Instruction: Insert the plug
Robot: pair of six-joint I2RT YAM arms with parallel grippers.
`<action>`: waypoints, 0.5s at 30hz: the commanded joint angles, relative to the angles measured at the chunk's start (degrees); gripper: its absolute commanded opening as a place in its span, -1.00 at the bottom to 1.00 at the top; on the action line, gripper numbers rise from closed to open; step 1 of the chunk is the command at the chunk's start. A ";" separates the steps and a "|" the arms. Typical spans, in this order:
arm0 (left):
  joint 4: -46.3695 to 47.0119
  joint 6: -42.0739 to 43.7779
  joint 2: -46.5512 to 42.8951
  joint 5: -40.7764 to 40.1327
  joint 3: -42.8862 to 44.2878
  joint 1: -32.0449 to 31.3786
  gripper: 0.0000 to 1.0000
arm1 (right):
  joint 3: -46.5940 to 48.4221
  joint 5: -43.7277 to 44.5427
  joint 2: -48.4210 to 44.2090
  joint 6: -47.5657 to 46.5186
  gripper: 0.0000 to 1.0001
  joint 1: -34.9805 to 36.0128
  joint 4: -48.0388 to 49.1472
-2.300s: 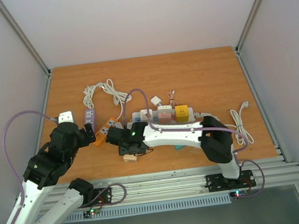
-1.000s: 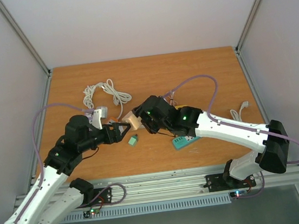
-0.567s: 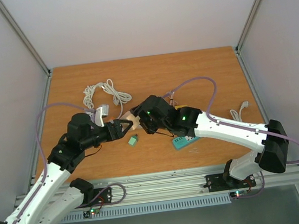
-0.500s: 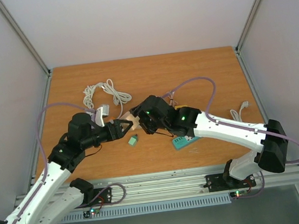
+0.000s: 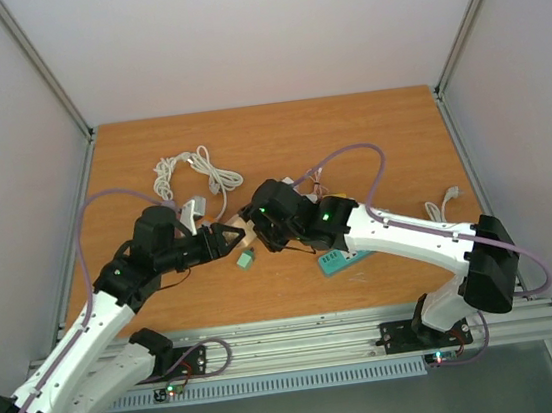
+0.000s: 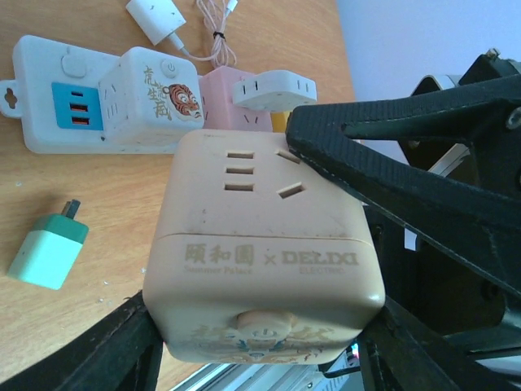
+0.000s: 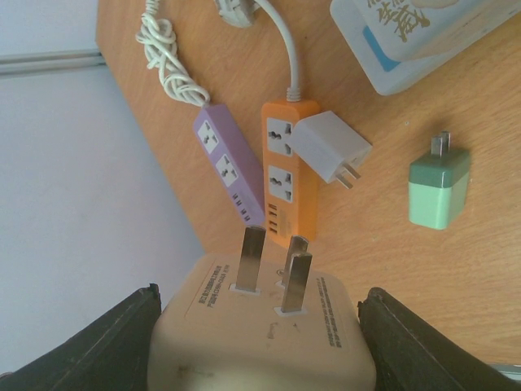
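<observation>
A beige cube plug (image 5: 247,232) with three metal prongs (image 7: 281,273) hangs above the table between both arms. My left gripper (image 5: 231,237) is shut on it from the left; in the left wrist view the left gripper (image 6: 260,334) has its fingers (image 6: 106,354) against the cube's (image 6: 260,244) lower sides. My right gripper (image 5: 260,224) is shut on it from the right; in the right wrist view the right gripper (image 7: 260,346) flanks the cube (image 7: 260,334). The white power strip (image 6: 45,90) lies behind, partly hidden in the top view.
A green charger (image 5: 246,259) lies below the cube. An orange strip (image 7: 281,179) with a white adapter (image 7: 330,151) and a purple strip (image 7: 226,167) lie on the left. A tiger cube (image 6: 151,94) and pink cube (image 6: 216,102) sit on the white strip. A teal block (image 5: 335,262) and white cables (image 5: 186,169) are also there.
The right arm has moved up and toward the back of the table with the beige cube. The left gripper has come in from the left around the cube's other side.
</observation>
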 commanded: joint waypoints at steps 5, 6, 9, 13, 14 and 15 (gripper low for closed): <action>-2.20 0.78 1.52 -0.96 3.23 -0.04 -0.63 | 3.29 1.07 0.28 -0.76 0.41 0.10 -0.87; -2.49 1.27 1.39 -1.22 3.49 -0.04 -0.67 | 3.43 1.28 0.09 -1.67 0.51 0.15 -1.02; -4.19 2.66 1.24 -2.29 4.85 -0.04 -0.74 | 3.29 2.27 -1.01 -3.94 0.75 0.14 -2.31; -6.22 4.07 1.50 -2.19 7.17 0.05 -0.75 | 0.16 2.66 -3.70 -5.70 0.79 0.10 0.38; -6.88 4.44 1.73 -2.32 7.85 0.05 -0.75 | -0.13 2.87 -4.31 -6.07 0.80 0.10 -0.14; -7.84 4.63 1.90 -3.06 8.59 0.12 -0.75 | -0.19 3.27 -4.81 -6.52 0.82 0.10 -0.92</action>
